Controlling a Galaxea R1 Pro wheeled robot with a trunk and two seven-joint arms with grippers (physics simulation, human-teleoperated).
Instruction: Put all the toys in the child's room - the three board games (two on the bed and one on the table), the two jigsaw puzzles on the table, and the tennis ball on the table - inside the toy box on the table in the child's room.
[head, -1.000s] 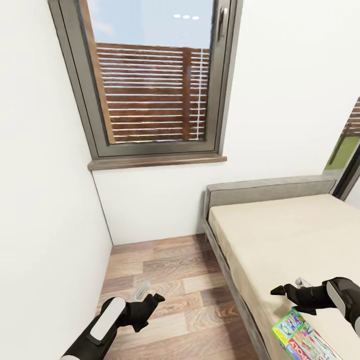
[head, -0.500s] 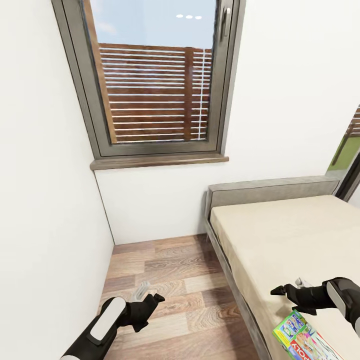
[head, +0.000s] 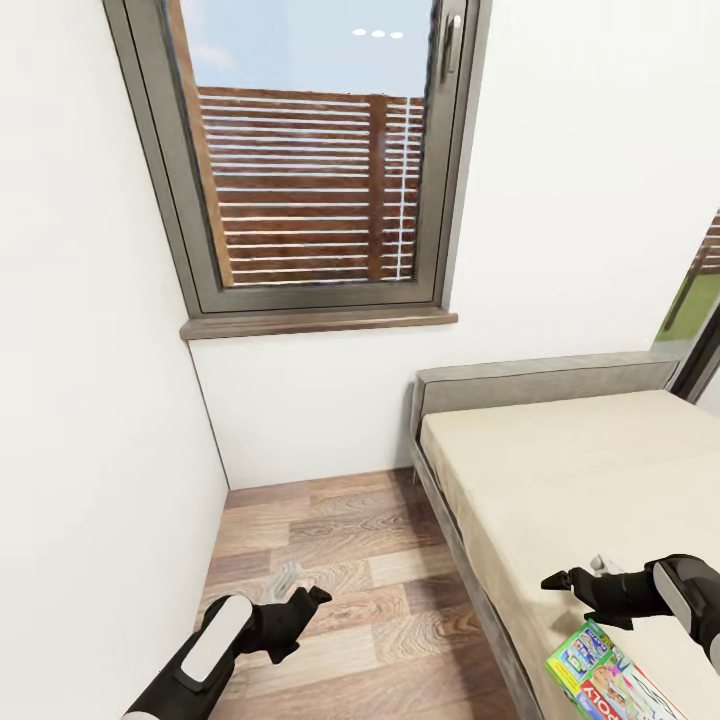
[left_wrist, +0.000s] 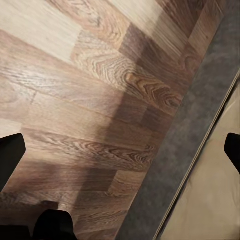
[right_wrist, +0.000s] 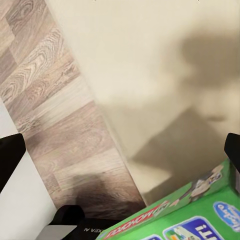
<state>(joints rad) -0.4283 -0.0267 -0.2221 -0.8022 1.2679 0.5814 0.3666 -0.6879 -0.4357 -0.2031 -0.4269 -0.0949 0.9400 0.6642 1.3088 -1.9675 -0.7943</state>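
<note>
a: what is seen around the right end effector (head: 572, 577)?

b: the black two-fingered right end effector is held above the beige mattress of the grey-framed bed (head: 560, 460). its fingers are seen spread well apart in the right wrist view, with nothing held between them. just below and beside it, a flat white-and-green monopoly board game box (head: 605, 675) is laid on the mattress close to the bed's edge. in the right wrist view the box's green lid with its red monopoly banner (right_wrist: 185, 217) is seen under the fingertips, not touched by them.

a: and the left end effector (head: 300, 596)?

b: the black left end effector is held low over the brown wood-plank floor (head: 330, 560), apart from the bed's grey side rail (left_wrist: 190, 135), which is seen beyond it in the left wrist view. its fingers are likewise parted wide, and nothing is gripped.

a: what else is shown beyond the end effectors?

b: a tall grey-framed window (head: 310, 160) with a dark wooden sill is set in the white wall (head: 560, 180) ahead of both end effectors, and a slatted wooden fence is seen through the glass. a padded grey headboard (head: 545, 378) is placed at the far end of the bed, against that wall.
</note>
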